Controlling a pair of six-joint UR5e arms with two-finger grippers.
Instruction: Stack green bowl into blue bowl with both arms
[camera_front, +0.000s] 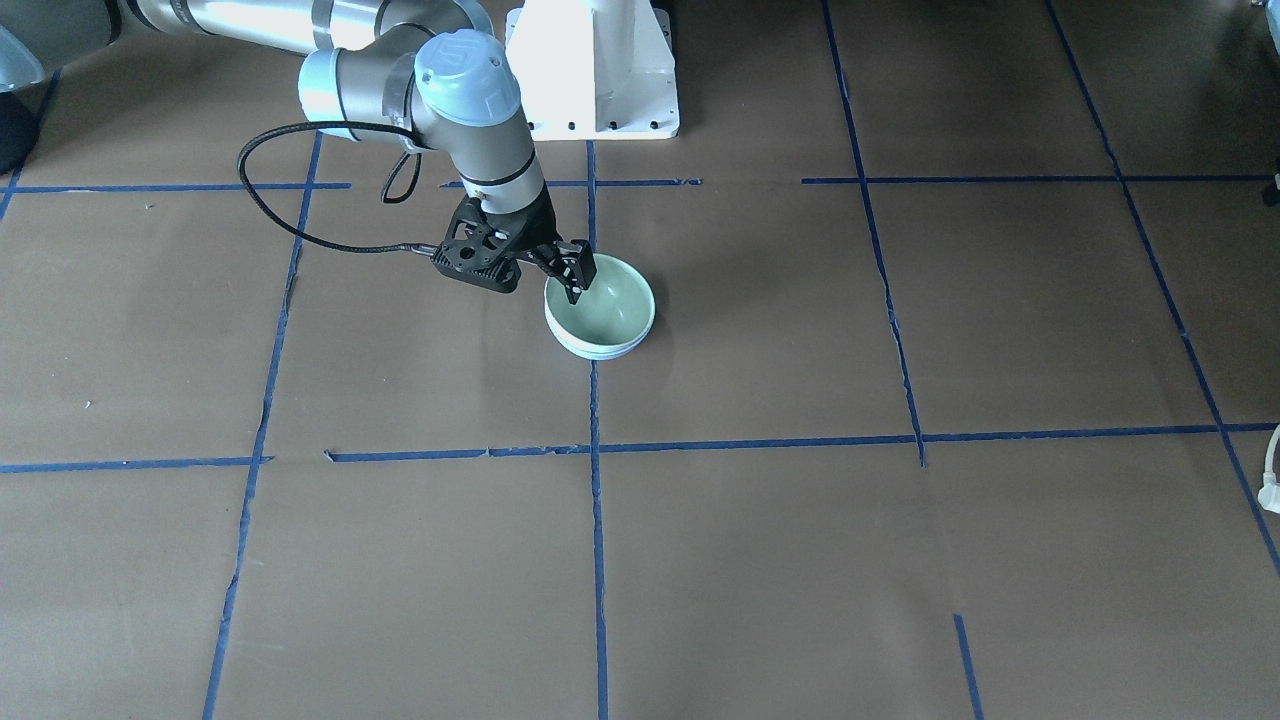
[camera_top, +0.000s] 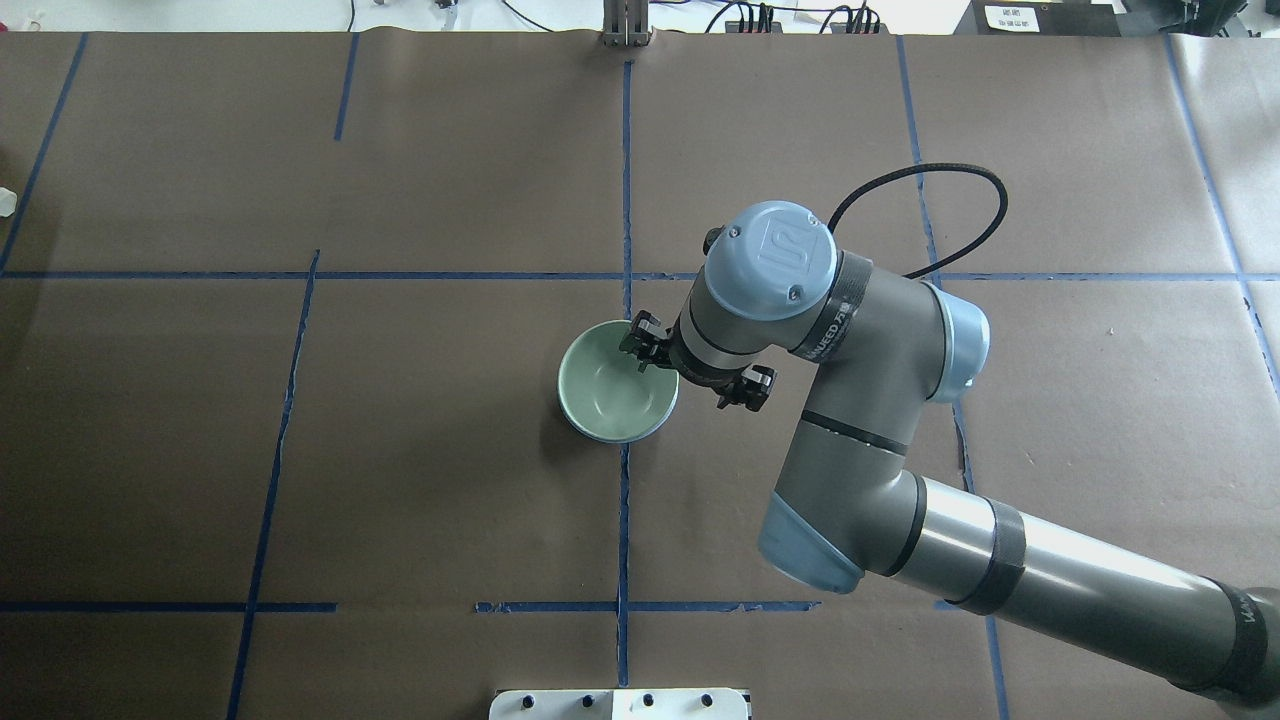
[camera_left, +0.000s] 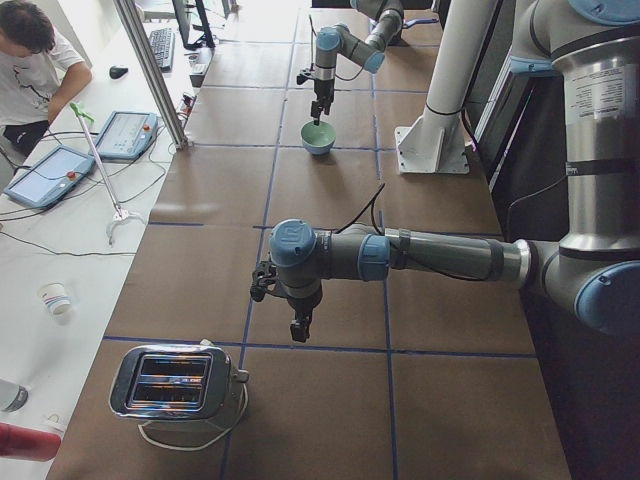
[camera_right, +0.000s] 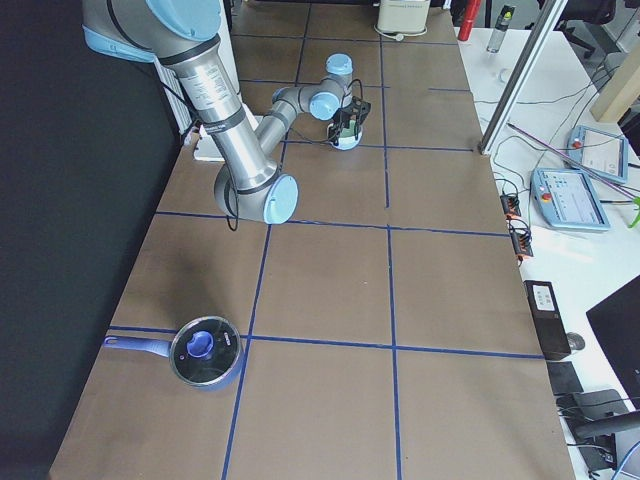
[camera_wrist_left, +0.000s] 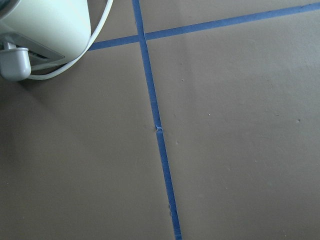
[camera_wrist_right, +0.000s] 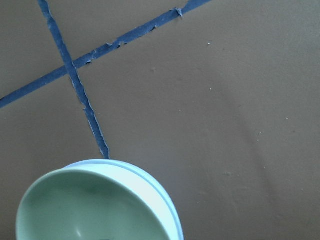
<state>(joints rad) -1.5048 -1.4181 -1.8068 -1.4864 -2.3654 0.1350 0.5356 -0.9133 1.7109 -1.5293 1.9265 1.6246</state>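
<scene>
The green bowl (camera_front: 612, 305) sits nested inside the blue bowl (camera_front: 598, 352) near the table's middle, on a blue tape line. Only the blue bowl's pale rim shows beneath it. The right wrist view shows the green bowl (camera_wrist_right: 90, 210) with the blue rim (camera_wrist_right: 169, 207) around it. My right gripper (camera_front: 573, 285) points down at the bowl's rim on the robot's side, its fingers wide apart astride the green rim. From overhead the right gripper (camera_top: 648, 345) is partly hidden by the wrist. My left gripper (camera_left: 299, 332) hangs over bare table far from the bowls; I cannot tell whether it is open.
A chrome toaster (camera_left: 175, 385) with a white cable stands near the left arm; its corner shows in the left wrist view (camera_wrist_left: 45, 25). A blue lidded pot (camera_right: 205, 352) sits at the right end of the table. The white pedestal (camera_front: 595, 70) stands behind the bowls.
</scene>
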